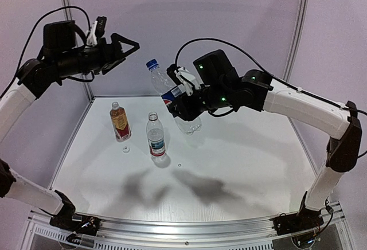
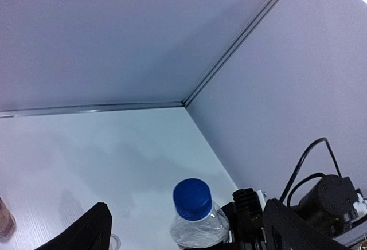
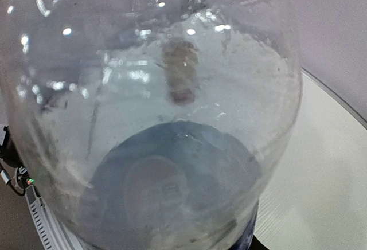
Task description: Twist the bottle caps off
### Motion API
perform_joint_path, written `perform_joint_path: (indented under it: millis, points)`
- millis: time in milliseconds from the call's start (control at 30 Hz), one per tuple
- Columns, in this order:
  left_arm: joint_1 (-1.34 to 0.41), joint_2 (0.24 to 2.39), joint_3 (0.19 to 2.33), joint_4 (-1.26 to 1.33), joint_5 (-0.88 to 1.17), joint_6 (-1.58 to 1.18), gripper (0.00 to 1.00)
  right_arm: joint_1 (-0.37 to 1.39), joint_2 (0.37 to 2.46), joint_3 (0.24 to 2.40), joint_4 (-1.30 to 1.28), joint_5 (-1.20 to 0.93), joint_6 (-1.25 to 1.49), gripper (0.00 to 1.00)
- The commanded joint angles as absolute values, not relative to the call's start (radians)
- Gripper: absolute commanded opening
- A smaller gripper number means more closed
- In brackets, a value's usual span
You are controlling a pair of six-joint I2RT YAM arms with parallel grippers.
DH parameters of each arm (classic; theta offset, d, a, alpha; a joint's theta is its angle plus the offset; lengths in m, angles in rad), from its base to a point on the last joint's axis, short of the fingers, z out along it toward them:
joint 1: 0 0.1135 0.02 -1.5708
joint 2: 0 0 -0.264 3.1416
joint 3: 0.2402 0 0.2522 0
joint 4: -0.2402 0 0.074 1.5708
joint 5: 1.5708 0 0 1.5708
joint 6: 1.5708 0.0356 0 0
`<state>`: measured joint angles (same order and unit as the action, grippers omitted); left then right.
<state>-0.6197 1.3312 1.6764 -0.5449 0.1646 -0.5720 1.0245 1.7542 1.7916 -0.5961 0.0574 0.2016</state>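
My right gripper point(image 1: 182, 96) is shut on the blue-label bottle point(image 1: 172, 92) and holds it tilted above the table, neck pointing up-left. Its blue cap point(image 1: 151, 64) sits on the neck. In the right wrist view the clear bottle point(image 3: 149, 118) fills the frame and hides the fingers. My left gripper point(image 1: 129, 46) hangs open in the air just left of the cap. In the left wrist view the blue cap point(image 2: 192, 198) shows between the wide-apart fingers point(image 2: 92, 233), touching neither.
The amber bottle point(image 1: 120, 121) and the red-white label bottle point(image 1: 155, 135) stand upright at the table's left middle. A small white cap point(image 1: 125, 149) lies on the table in front of them. A tiny round thing point(image 1: 179, 164) lies further right. Walls close the table's back and sides.
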Motion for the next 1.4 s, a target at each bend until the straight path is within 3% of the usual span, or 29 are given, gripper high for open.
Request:
perform_joint_path:
  millis: [0,200,400,667,933,1067,1200,1300,1367]
  points:
    - [-0.504,1.207,1.476,-0.266,0.531,-0.483,0.89,1.023,1.657,1.711,-0.492,-0.096,0.219,0.36]
    - [-0.472,1.188,1.394,-0.078,0.751,-0.484,0.89,1.023,1.622,1.629,-0.327,-0.358,0.309,0.37]
    - [-0.482,1.253,1.424,0.03,0.829,-0.576,0.83,1.024,1.653,1.661,-0.312,-0.456,0.344,0.37]
    - [-0.52,1.318,1.486,-0.062,0.838,-0.543,0.67,1.023,1.671,1.689,-0.347,-0.489,0.343,0.37]
    - [-0.555,1.347,1.52,-0.144,0.765,-0.523,0.32,1.023,1.668,1.672,-0.351,-0.486,0.349,0.37]
    - [-0.589,1.365,1.584,-0.278,0.653,-0.49,0.19,1.024,1.67,1.679,-0.376,-0.42,0.329,0.37]
    - [-0.656,1.406,1.701,-0.569,0.32,-0.504,0.11,1.024,1.693,1.715,-0.46,-0.25,0.277,0.38]
    - [-0.702,1.448,1.745,-0.689,0.114,-0.622,0.11,1.023,1.733,1.766,-0.545,-0.116,0.236,0.38]
    - [-0.73,1.468,1.774,-0.75,0.021,-0.7,0.23,1.023,1.764,1.804,-0.599,-0.014,0.226,0.37]
